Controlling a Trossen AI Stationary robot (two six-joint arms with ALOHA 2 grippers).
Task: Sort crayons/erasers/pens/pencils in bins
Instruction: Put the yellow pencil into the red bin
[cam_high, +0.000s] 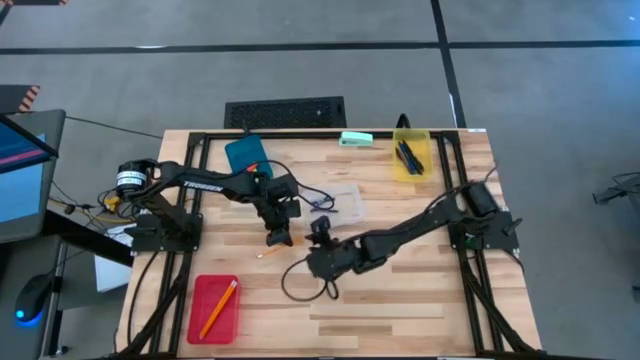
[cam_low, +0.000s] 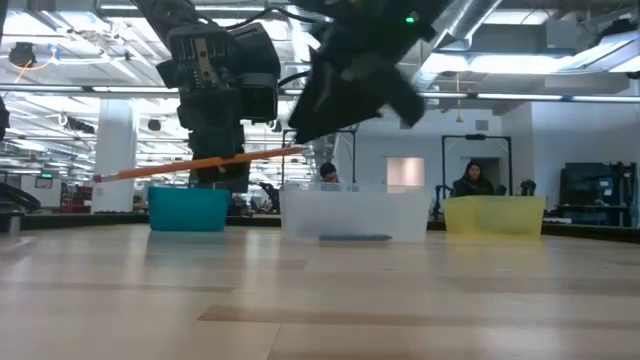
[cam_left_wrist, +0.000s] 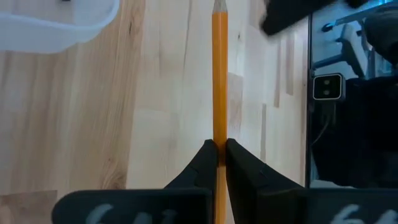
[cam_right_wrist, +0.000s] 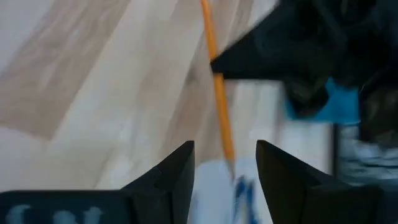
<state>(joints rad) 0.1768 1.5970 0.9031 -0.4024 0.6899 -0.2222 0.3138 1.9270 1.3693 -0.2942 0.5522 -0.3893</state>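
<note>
I am holding my left gripper (cam_high: 277, 238) over the middle of the desk (cam_high: 400, 300), its fingers (cam_left_wrist: 239, 168) pressed together on an orange pencil (cam_left_wrist: 219, 74). The pencil is running straight out between them, lifted clear of the wood and lying almost level in the low view, its pale tip pointing away from me toward the right arm.

I am keeping my right gripper (cam_high: 322, 226) just beside it, to the right, fingers (cam_right_wrist: 177, 171) spread apart with nothing between them. From my right wrist I am seeing the pencil passing in front of the gap, not touching either finger, with the left gripper's dark body on it farther off.

The clear bin (cam_high: 340, 203) is standing just behind both grippers, with a dark pen (cam_low: 355, 238) lying on its floor. The blue bin (cam_high: 246, 154) is sitting behind the left arm, its contents hidden from me. The yellow bin (cam_high: 411, 155) is at the far right edge, holding dark blue pens (cam_high: 408, 154). The red bin (cam_high: 214, 307) is near the front left corner, well apart from my grippers, with another orange pencil (cam_high: 218, 307) lying slantwise in it. A mint-green object (cam_high: 356, 139) is lying at the desk's far edge, between the blue and yellow bins.
</note>
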